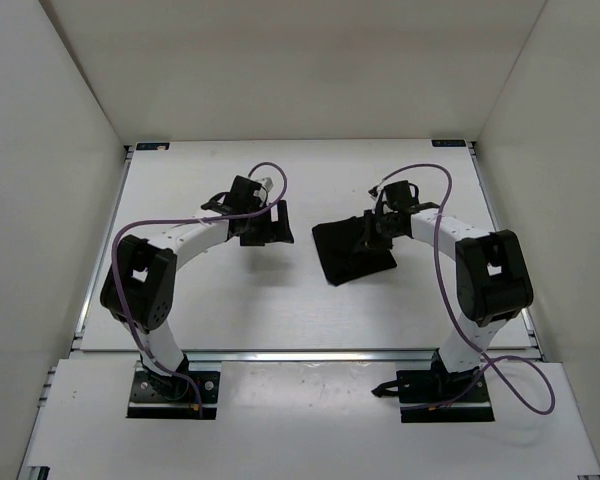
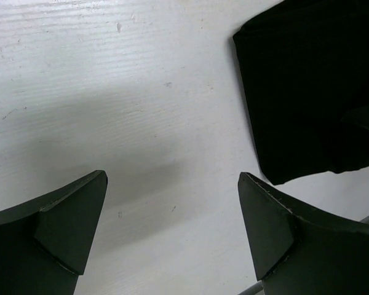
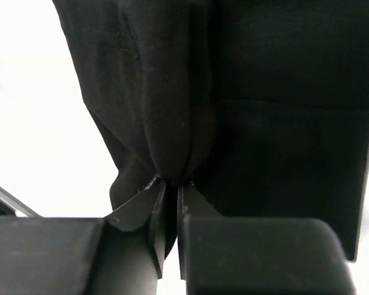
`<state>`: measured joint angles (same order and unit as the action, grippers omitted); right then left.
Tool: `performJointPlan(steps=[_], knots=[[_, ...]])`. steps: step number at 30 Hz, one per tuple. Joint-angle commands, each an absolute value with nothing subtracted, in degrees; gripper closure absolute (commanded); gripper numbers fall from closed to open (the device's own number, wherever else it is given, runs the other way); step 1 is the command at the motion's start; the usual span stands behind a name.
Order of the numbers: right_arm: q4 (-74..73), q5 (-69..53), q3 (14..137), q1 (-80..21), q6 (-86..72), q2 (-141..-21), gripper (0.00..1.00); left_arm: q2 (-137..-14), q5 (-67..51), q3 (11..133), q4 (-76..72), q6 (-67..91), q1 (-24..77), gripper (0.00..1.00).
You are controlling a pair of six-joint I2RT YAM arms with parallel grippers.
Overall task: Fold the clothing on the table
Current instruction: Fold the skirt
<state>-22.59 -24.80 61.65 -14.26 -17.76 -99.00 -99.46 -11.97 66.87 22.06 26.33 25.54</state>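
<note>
right gripper [image 3: 170,184]: closed tight, pinching a raised fold of the clothing [image 1: 342,255] | clothing: lying mostly flat right of centre on the table [image 1: 280,310], under the right arm | left gripper [image 2: 172,178]: spread wide, empty, clothing just to its right | nearer arm: right

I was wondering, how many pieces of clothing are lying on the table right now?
1. The clothing lies right of centre on the table, a bunch of it pinched in the right fingers. No second piece shows, though its layers could hide one.
</note>
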Motion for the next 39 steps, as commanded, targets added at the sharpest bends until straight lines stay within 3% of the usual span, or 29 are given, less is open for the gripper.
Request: performJointPlan(steps=[1,12,19,39], knots=[[-21.1,-26.5,63.9,-14.4,-17.9,-99.5,1.0,-95.6,-13.7,65.7,21.4,25.4,24.3,0.02],[-23.0,-35.9,83.0,-18.2,-13.7,-102.3,1.0,-94.2,-16.8,62.6,17.6,25.6,21.7,0.02],[-27.9,-34.4,90.0,-19.9,-12.0,-106.7,1.0,-94.0,-17.8,63.8,19.2,23.5,19.9,0.01],[-25.4,-34.6,72.1,-9.2,-9.3,-94.3,1.0,-98.2,-20.0,67.1,19.4,24.2,21.4,0.01]])
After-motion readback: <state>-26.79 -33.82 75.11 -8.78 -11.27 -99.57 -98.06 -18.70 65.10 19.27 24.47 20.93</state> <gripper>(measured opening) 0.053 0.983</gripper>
